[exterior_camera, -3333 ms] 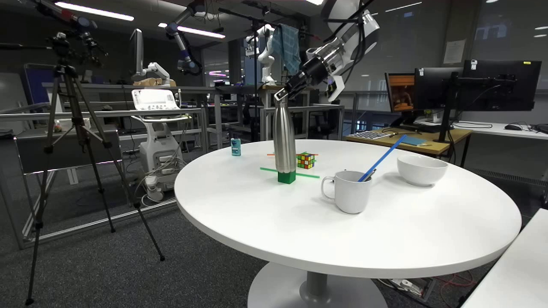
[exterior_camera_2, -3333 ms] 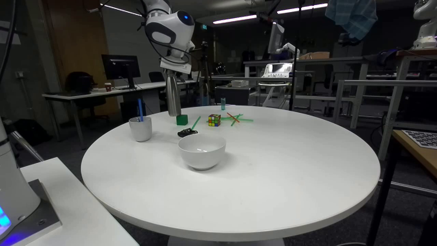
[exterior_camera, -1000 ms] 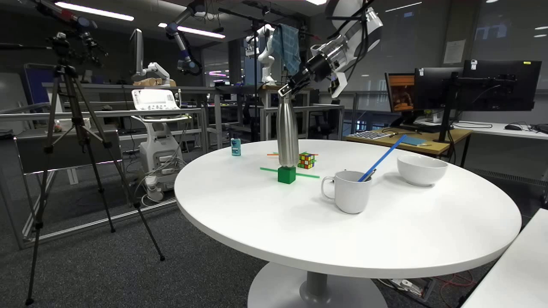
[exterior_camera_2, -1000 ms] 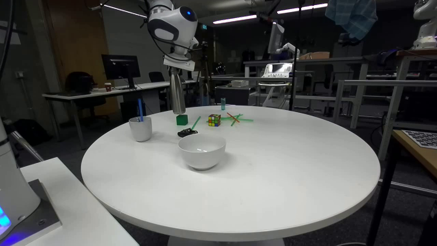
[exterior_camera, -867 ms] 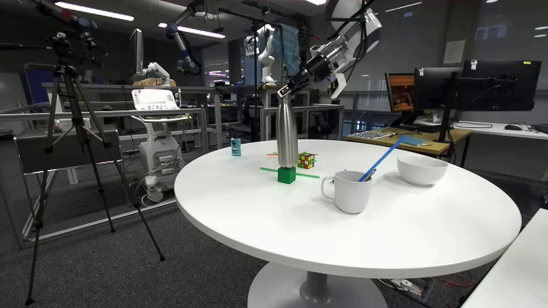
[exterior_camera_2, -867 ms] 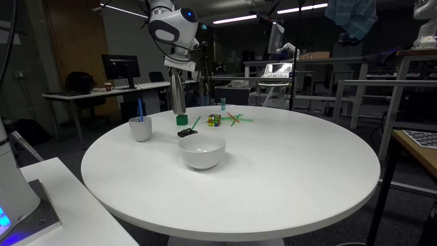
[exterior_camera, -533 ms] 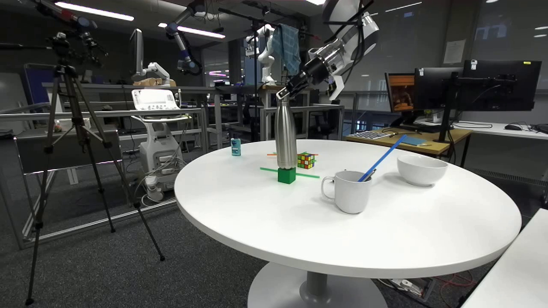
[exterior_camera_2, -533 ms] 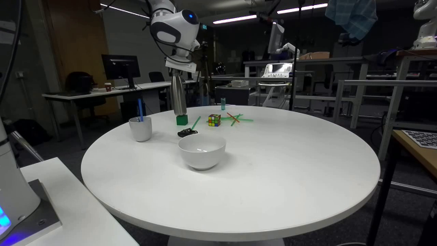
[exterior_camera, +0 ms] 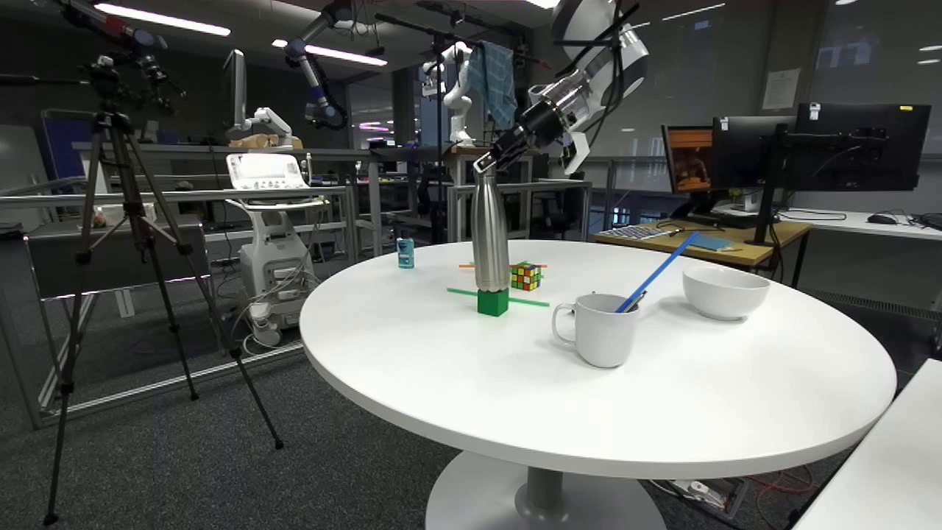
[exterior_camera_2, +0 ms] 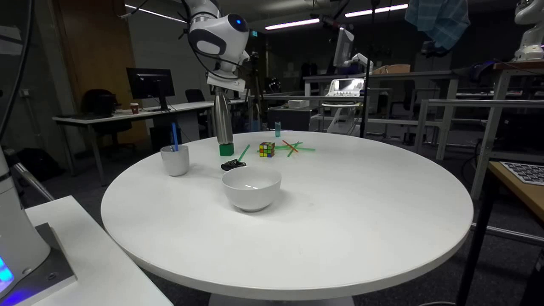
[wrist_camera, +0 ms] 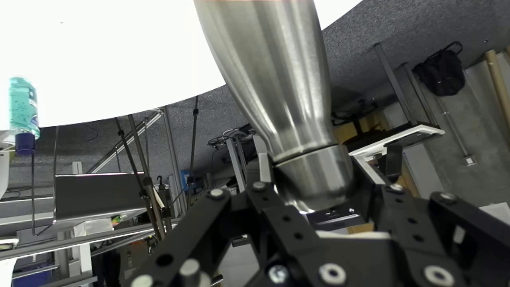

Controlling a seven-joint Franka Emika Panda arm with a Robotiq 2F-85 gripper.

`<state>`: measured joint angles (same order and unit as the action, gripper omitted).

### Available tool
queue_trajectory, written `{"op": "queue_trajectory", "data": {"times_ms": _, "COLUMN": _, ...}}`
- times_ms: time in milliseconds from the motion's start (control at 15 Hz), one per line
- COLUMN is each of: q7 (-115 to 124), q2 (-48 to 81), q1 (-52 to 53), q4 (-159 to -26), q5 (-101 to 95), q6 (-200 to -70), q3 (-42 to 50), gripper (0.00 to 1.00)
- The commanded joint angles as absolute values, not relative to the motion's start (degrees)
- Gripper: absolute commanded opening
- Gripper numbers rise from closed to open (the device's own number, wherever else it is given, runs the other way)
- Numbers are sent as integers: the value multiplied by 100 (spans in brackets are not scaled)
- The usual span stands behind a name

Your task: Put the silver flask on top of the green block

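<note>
The silver flask (exterior_camera: 490,235) hangs nearly upright, slightly tilted, cap up; it also shows in the other exterior picture (exterior_camera_2: 222,119) and in the wrist view (wrist_camera: 275,75). My gripper (exterior_camera: 486,162) is shut on its cap; in the wrist view the fingers (wrist_camera: 312,171) stand on both sides of the cap. The green block (exterior_camera: 492,303) sits on the white round table (exterior_camera: 412,383) directly below the flask's base; it lines up under the flask in both exterior views (exterior_camera_2: 226,149). I cannot tell whether base and block touch. The block is out of the wrist view.
A Rubik's cube (exterior_camera_2: 267,149), thin green and orange sticks (exterior_camera_2: 293,146) and a black object (exterior_camera_2: 233,165) lie near the block. A white mug with a blue stick (exterior_camera: 605,331) and a white bowl (exterior_camera: 725,293) stand nearby. A teal bottle (exterior_camera: 405,253) stands at the table's edge.
The flask was beside the block's centre 3.3 s ago, then raised above it about 1 s ago. Since then my gripper has lowered slightly with the flask, closing the gap to the block.
</note>
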<state>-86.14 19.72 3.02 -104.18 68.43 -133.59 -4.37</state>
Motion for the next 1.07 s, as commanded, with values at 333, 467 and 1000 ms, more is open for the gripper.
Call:
{"op": "queue_trajectory", "data": {"times_ms": 333, "q7": -8367, "q2": 2060, "q1": 283, "q4": -10153, "q5": 6766, "q6": -13386, "q3": -461, "gripper": 52}}
{"op": "queue_trajectory", "data": {"times_ms": 467, "q7": -8358, "q2": 2065, "q1": 281, "q4": -10142, "q5": 6764, "q6": -13384, "q3": -460, "gripper": 77}}
{"op": "queue_trajectory", "data": {"times_ms": 1000, "q7": -8337, "q2": 2056, "q1": 280, "q4": -10057, "q5": 6761, "q6": -13395, "q3": -459, "gripper": 100}}
